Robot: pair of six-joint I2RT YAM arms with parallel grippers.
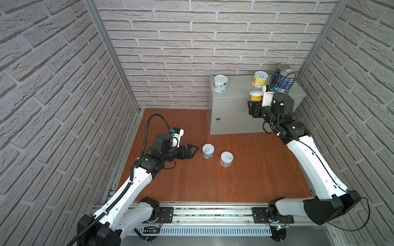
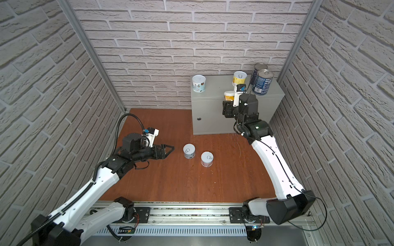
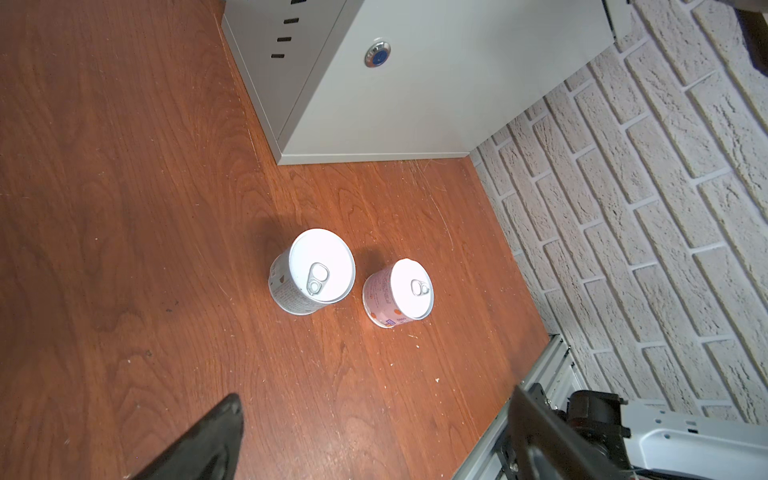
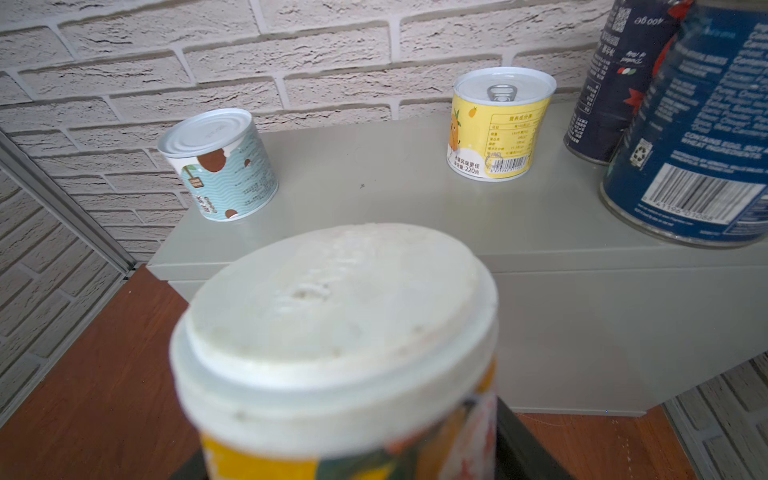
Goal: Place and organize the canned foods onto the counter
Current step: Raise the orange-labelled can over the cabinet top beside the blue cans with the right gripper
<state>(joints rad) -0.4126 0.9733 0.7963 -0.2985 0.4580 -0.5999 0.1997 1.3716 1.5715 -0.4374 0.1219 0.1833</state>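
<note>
My right gripper (image 1: pixel 253 104) is shut on an orange-labelled, white-lidded can (image 1: pixel 256 96), held upright just in front of the counter (image 1: pixel 234 115) at the height of its top. The held can (image 4: pixel 336 332) fills the right wrist view. On the counter top (image 4: pixel 374 199) stand a teal-and-white can (image 4: pixel 220 166), a yellow can (image 4: pixel 496 124) and two taller dark-blue cans (image 4: pixel 690 137) (image 4: pixel 611 79). A grey can (image 1: pixel 208 150) and a pink can (image 1: pixel 226 159) stand on the wooden floor. My left gripper (image 1: pixel 195 150) is open just left of the grey can (image 3: pixel 313 270), with nothing between its fingers.
The wooden floor (image 1: pixel 213 187) is walled by brick panels on three sides. The counter sits in the back right corner, its lock (image 1: pixel 218 118) on the front door. A metal rail (image 1: pixel 213 213) with both arm bases runs along the front edge.
</note>
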